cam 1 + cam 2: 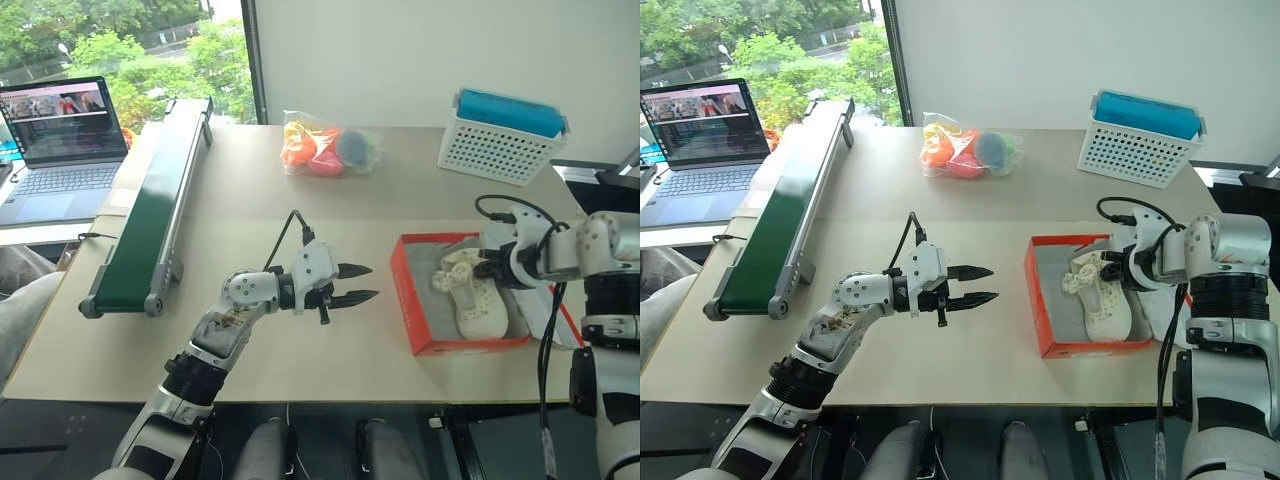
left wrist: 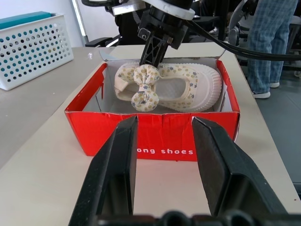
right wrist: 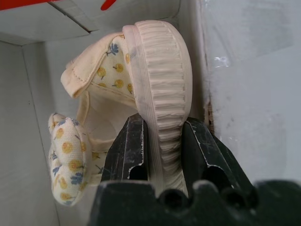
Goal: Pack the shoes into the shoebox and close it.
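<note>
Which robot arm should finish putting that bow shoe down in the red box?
The right. Its end effector already grips the cream fabric shoe by its ribbed sole inside the red cardboard shoebox. The left end effector is open and holds nothing, out over the table short of the box.

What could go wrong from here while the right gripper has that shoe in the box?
1. The right gripper pinches only the ribbed sole edge of the shoe; a thin grip like that could slip or twist the shoe on release.
2. The shoe lies toward the shoebox's far side wall, so pulling out might snag the wall and drag the box.
3. The left gripper hangs open beside the box, not bracing it.
</note>
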